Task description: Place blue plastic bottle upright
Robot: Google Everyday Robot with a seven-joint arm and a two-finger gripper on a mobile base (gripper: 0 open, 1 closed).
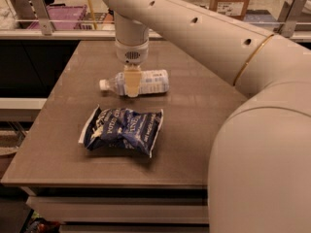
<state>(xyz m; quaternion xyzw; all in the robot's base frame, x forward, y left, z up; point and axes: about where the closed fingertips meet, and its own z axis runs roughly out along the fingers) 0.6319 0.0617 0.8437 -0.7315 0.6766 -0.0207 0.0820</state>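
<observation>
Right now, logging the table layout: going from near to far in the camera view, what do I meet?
Dark blue chip bag → blue plastic bottle lying on its side, the gripper over its middle → purple crate behind the table.

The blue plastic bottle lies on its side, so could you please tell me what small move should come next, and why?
Probably close the pincer on the blue plastic bottle to take hold. The bottle lies flat on the table, white cap pointing left, and the pincer hangs over its body, so a grasp must precede tipping it upright.
</observation>
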